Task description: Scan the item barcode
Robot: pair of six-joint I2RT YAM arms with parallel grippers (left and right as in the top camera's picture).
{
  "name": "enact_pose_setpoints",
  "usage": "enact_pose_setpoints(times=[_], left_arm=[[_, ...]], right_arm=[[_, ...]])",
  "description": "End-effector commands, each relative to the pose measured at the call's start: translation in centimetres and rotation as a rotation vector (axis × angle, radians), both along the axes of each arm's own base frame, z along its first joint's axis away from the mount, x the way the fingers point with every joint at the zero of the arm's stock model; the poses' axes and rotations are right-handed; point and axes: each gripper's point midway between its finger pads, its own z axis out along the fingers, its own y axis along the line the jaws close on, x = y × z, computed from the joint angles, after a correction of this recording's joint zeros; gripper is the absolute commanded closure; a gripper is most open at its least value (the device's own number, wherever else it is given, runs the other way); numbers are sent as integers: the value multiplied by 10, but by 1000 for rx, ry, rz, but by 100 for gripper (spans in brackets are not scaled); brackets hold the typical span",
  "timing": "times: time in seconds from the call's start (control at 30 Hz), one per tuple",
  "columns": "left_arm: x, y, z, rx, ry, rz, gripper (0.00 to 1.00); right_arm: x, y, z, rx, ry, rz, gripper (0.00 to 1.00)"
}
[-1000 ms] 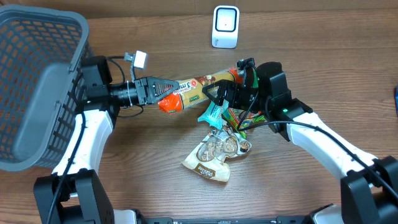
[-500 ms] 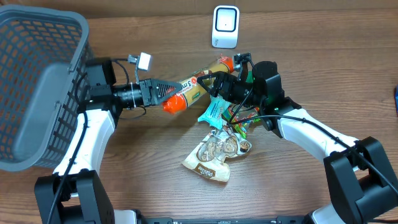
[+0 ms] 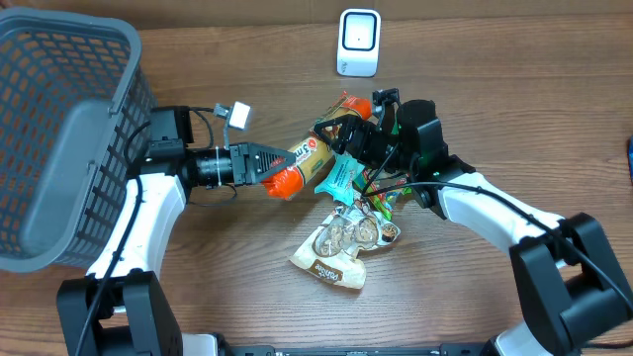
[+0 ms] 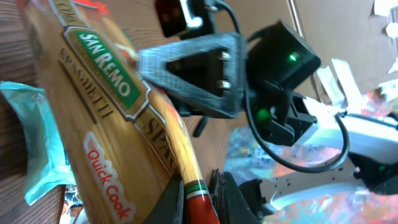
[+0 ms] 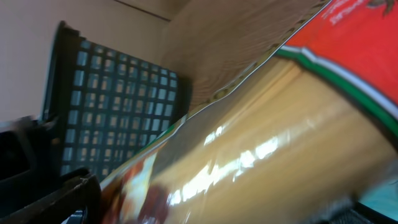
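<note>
The spaghetti packet is off the table, below the white scanner and a little to its left in the overhead view. It lies slanted: the far end with the orange cap points up toward the scanner, and the red end is lower and further left from it.

The left gripper has its fingers clenched on the red end of the packet. In the left wrist view the packet fills the left half of the picture, and the words "San Remo" and "Quick Cook" can be read on it.

The right gripper is directly below the scanner, at the upper part of the packet. Its fingers are spread wide. One grey finger shows just beside the packet in the left wrist view, but whether it touches the packet I cannot tell. The right wrist camera is very near to the packet, so the yellow and red wrapping covers most of that picture.

Further below the scanner, under the packet, a teal sachet lies on the table, and lower again a pale snack pouch. The grey basket stands far to the left of the scanner, behind the left arm.
</note>
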Motion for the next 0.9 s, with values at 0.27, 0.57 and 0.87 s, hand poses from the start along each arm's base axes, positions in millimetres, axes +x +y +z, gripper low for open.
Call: enact_pose_setpoints(times=[0.27, 0.57, 0.87], left_arm=[[-21, -29, 37, -69, -150, -140, 96], [-21, -28, 37, -68, -151, -138, 76], [-14, -23, 30, -22, -149, -99, 33]], right_arm=[[4, 15, -9, 5, -38, 12, 23], [3, 16, -8, 9, -43, 23, 82], [-1, 20, 9, 56, -119, 96, 88]])
